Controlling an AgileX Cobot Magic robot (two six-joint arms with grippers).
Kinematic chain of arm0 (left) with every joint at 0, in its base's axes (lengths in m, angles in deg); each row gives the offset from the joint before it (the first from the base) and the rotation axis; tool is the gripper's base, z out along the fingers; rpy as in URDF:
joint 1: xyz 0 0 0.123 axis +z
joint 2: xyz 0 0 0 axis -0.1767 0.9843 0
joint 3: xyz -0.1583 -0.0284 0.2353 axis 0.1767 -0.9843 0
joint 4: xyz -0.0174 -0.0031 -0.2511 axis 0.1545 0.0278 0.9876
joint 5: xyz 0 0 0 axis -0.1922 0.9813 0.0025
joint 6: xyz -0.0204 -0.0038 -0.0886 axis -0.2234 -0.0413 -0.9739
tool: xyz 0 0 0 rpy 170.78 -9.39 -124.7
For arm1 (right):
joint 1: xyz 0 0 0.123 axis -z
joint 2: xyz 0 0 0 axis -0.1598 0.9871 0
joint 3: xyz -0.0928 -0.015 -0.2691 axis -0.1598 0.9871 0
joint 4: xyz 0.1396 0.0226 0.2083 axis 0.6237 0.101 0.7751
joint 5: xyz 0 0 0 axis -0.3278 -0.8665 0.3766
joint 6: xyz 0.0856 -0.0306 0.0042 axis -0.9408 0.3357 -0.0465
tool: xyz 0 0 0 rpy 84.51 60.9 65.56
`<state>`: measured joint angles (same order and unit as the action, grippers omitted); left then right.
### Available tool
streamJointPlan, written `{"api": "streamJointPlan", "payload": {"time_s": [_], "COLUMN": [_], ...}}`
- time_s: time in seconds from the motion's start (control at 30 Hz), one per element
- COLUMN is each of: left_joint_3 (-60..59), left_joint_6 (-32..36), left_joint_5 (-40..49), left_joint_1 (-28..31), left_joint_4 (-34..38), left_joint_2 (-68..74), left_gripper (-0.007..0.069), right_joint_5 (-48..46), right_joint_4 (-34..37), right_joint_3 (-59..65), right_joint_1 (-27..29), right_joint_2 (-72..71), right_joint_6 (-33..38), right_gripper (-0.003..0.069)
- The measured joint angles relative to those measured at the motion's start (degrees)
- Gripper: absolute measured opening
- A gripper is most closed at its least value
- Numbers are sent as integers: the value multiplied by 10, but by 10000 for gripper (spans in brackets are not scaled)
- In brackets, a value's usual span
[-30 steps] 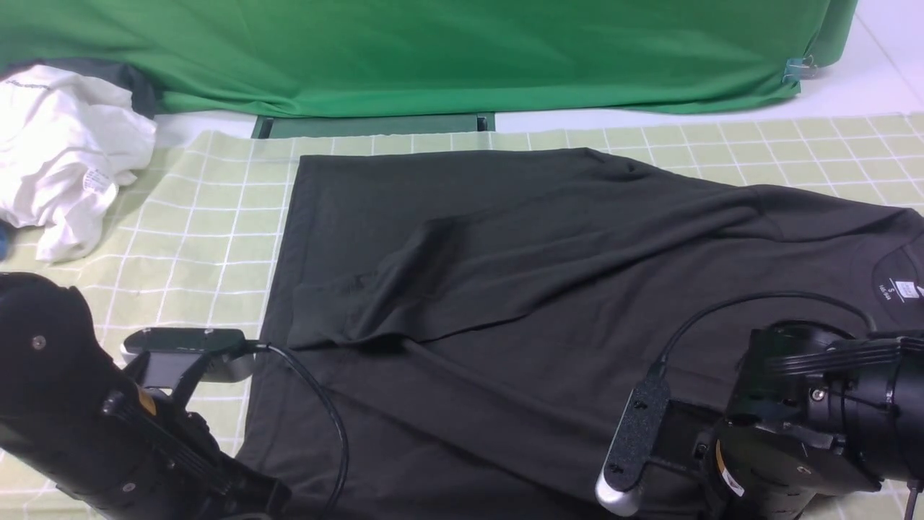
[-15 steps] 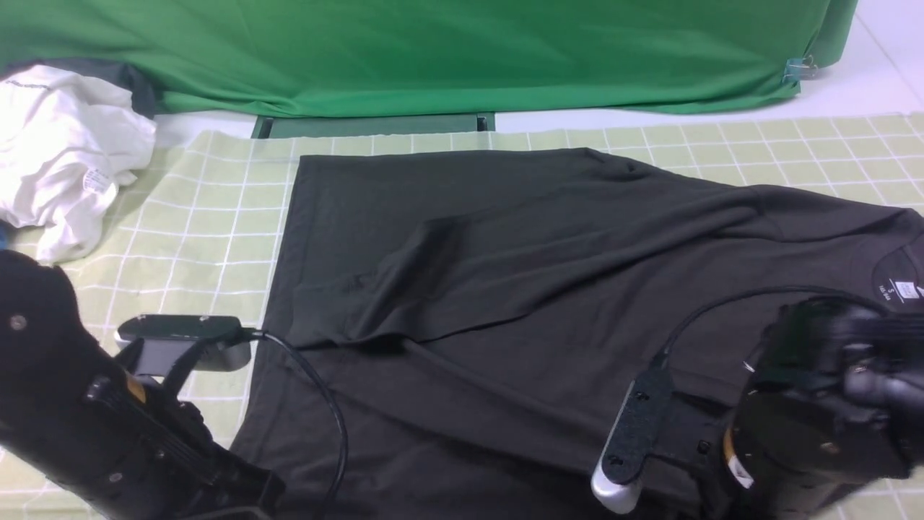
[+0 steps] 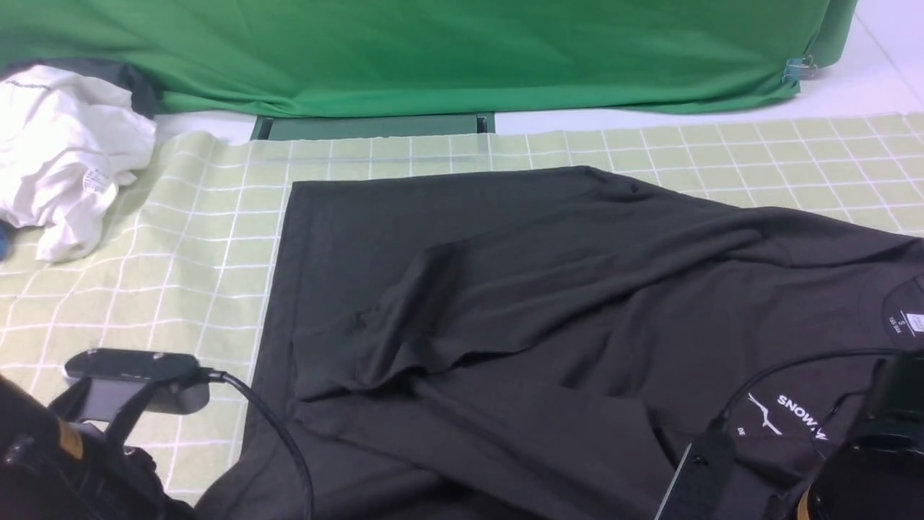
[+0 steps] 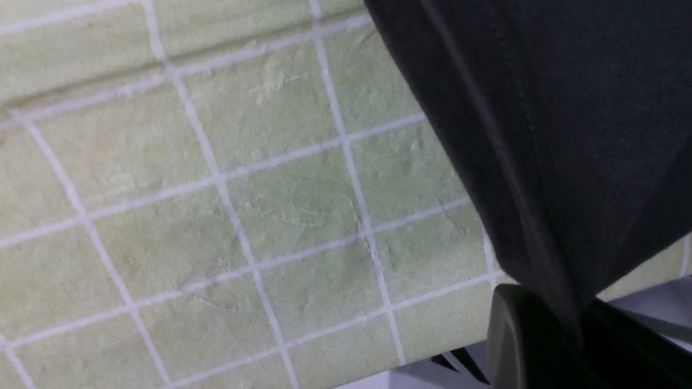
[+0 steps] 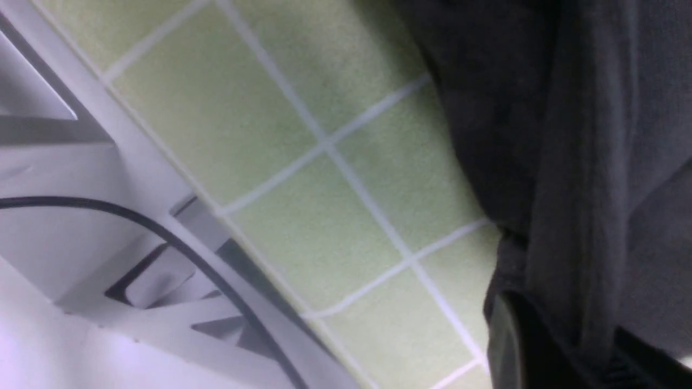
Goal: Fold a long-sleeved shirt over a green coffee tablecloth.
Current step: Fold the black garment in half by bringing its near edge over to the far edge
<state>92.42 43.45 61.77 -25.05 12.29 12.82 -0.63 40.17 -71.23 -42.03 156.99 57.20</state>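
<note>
The long-sleeved shirt (image 3: 548, 303) is black and lies spread over the green coffee tablecloth (image 3: 209, 238), a sleeve folded across its body. Its white "SNOW" logo (image 3: 794, 422) and neck label (image 3: 913, 321) show at the right. In the front view both arms sit low at the near edge, and their jaws are hidden. My left gripper (image 4: 581, 329) is shut on the shirt (image 4: 567, 135) at its hem, the cloth running taut into the jaws. My right gripper (image 5: 573, 346) is shut on the shirt (image 5: 584, 135) near its edge over the tablecloth (image 5: 324, 189).
A crumpled white garment (image 3: 65, 159) lies at the far left. A bright green drape (image 3: 433, 50) hangs along the back, held by a clip (image 3: 798, 70). The right wrist view shows the table's near edge, a white frame (image 5: 81, 135) and a black cable (image 5: 178, 243).
Both arms have pulled back toward the near edge, dragging the shirt with them. More tablecloth shows behind the shirt, and the logo has come into sight at the right.
</note>
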Motion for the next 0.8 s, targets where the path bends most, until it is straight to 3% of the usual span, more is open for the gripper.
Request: {"api": "streamJointPlan", "payload": {"time_s": [0.3,0.53,0.8], "left_joint_3": [48,103,198], "left_joint_6": [-42,-50,-36], "left_joint_5": [-63,-149,-206], "left_joint_1": [0,26,93], "left_joint_4": [-13,-5,24], "left_joint_2": [6,113,231], "left_gripper": [27,27,27], "right_joint_5": [20,99,158], "right_joint_4": [-143,-166,-152], "right_joint_3": [-49,-136,-251], "right_joint_1": [12,152,263], "right_joint_2": [0,53,165], "right_joint_6": [-39,-39,-15], "right_gripper": [18,17,17]}}
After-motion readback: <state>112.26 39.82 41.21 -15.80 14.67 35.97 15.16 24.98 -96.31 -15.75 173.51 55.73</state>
